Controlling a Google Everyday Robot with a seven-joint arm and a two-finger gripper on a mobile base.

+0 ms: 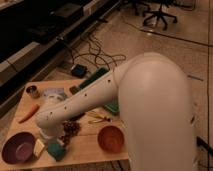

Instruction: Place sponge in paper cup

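Observation:
The teal-green sponge [56,149] lies flat on the wooden table [85,150] near its front edge, between a pale yellow block [39,146] and a dark cluster of grapes [70,129]. My gripper [51,139] is at the end of the big white arm [85,102], just above and behind the sponge, with its tip hidden under the wrist. I cannot make out the paper cup. A pale crumpled-looking thing [52,94] at the back left may be it or may hide it.
A purple bowl [17,146] stands at the front left and an orange-brown bowl [111,138] at the front right. A metallic can [33,91] and a carrot [27,113] are on the left. Green items [112,106] lie behind the arm. Cables are on the floor behind.

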